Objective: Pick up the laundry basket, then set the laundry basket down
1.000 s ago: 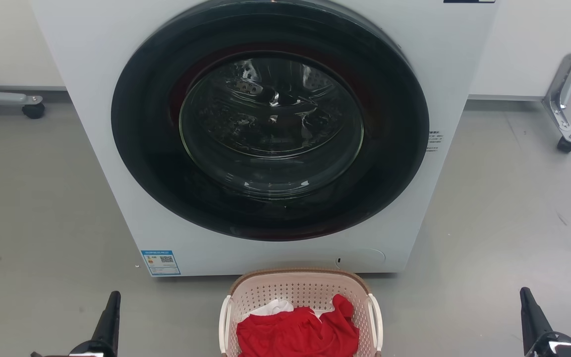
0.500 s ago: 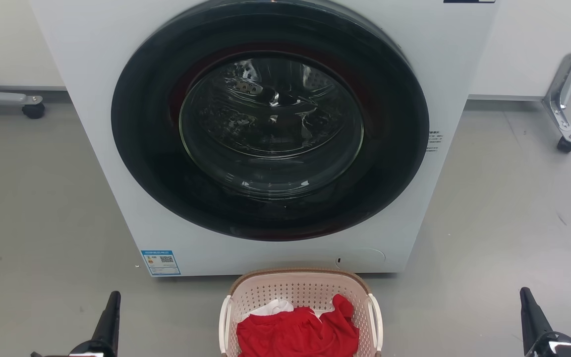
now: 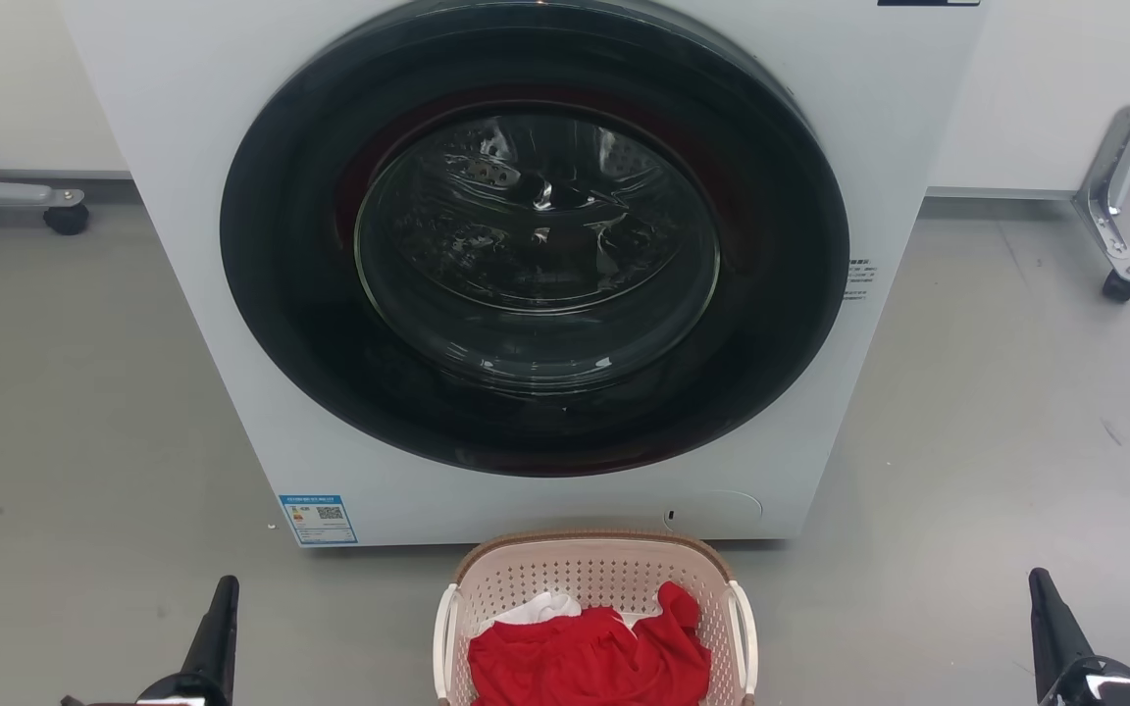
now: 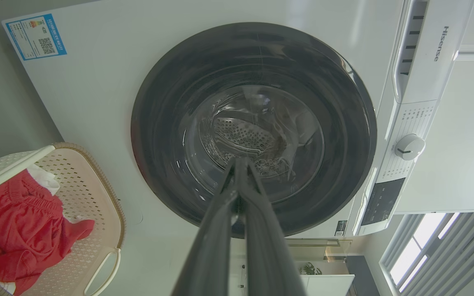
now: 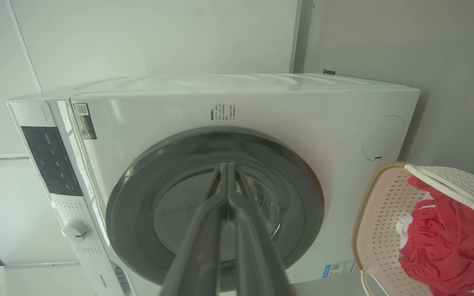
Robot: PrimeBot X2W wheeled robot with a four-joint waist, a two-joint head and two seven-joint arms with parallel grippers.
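The laundry basket [image 3: 590,572] stands on the grey floor [image 3: 1006,431], low in the middle of my head view, with its near end cut off by the bottom edge. A crumpled red garment [image 3: 590,662] lies in it over a bit of white cloth [image 3: 538,608]. The basket's white side handles [image 3: 444,628] are bare, with nothing gripping them. Its brown far rim sits just in front of the base of the white washing machine [image 3: 173,216], below the round dark door [image 3: 536,284], which is closed. A blue label [image 3: 318,518] is stuck on the machine's lower front corner, to the left of the basket.

My left tool [image 4: 239,162] is pressed together, the two dark fingers meeting at their tips with nothing between them. It points at the door glass and is well apart from the basket, off to its left. My right tool [image 5: 225,166] is likewise closed tip to tip and empty, aimed at the door, well off to the basket's right. The basket lies between the two tools, and neither touches it.
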